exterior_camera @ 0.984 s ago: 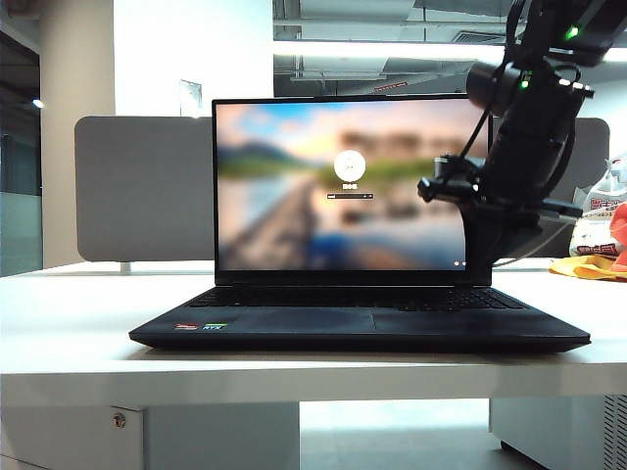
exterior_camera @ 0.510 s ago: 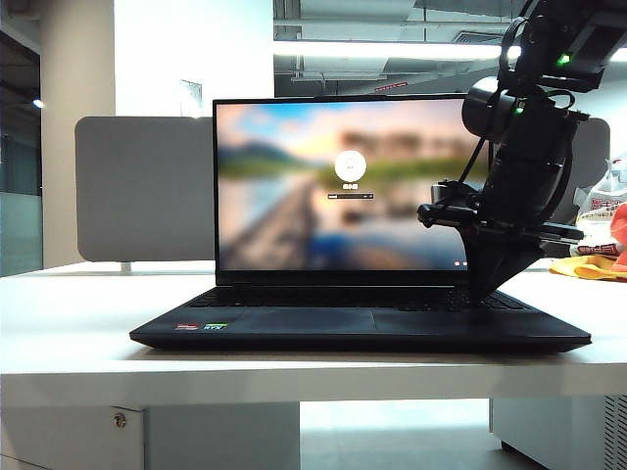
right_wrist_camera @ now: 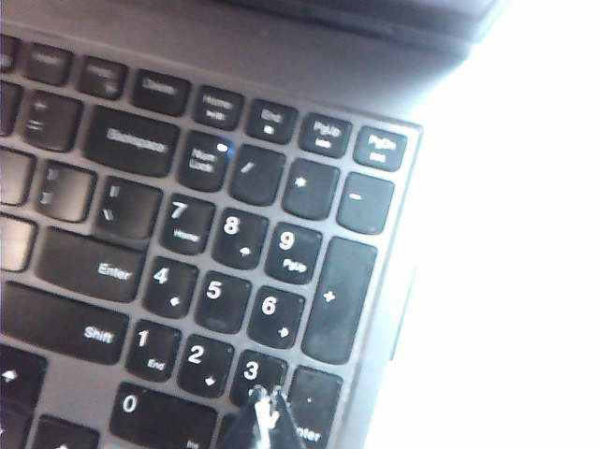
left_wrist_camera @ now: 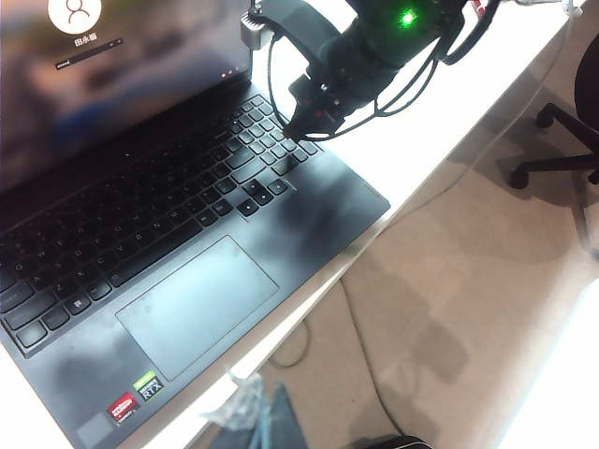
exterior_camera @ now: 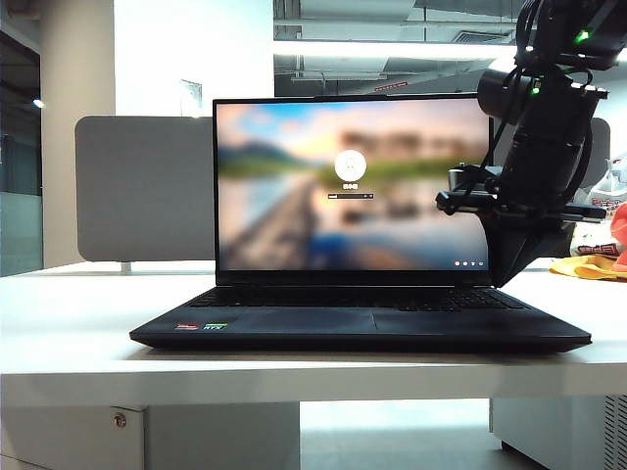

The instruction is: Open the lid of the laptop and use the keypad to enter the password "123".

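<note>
R gripper (right_wrist_camera: 265,412) shut by keypad (right_wrist_camera: 253,271) "3".

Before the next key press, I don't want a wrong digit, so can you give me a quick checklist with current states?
1. lid open, login screen lit: ok.
2. Num Lock light on keypad lit: ok.
3. right gripper shut to a point: ok.
4. Tip over the 3 key: ok; touching it: cannot tell.
5. Digits already entered: cannot tell, the field is too small.
6. left gripper clear of laptop: ok, held well above it.
</note>
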You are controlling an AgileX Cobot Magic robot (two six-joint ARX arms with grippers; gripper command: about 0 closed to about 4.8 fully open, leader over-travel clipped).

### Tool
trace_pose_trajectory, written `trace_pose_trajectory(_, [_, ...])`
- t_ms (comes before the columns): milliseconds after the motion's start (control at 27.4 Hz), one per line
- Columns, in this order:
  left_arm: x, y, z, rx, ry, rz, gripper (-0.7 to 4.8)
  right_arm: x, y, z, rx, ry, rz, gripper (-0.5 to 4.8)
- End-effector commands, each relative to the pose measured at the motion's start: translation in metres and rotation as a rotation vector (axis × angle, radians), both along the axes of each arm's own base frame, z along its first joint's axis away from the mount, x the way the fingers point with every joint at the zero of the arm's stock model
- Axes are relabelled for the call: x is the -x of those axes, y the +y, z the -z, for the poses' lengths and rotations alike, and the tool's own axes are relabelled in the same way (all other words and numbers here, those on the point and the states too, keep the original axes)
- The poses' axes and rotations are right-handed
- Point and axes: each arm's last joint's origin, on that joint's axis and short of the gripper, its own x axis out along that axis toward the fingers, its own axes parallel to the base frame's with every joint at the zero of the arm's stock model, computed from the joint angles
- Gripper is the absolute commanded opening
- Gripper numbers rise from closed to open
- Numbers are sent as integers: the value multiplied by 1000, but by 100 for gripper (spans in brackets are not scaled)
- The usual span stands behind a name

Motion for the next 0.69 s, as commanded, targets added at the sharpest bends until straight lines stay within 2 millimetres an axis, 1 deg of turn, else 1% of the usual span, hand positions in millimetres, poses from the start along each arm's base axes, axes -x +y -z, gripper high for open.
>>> trace_pose_trajectory(36, [0, 0, -2, 4, -13, 2, -5, -2, 0, 0, -1, -15, -2, -6])
trace_pose_trajectory(438, [0, 0, -2, 4, -16, 4, -5, -2, 1, 0, -21, -14, -7, -6])
trace_pose_trajectory(620, [0, 0, -2, 3, -16, 4, -5, -5, 2, 17, -30, 49, -14, -6])
trace_pose_trajectory(693, [0, 0, -2, 3, -16, 4, -5, -5, 2, 20, -25, 60, -13, -6])
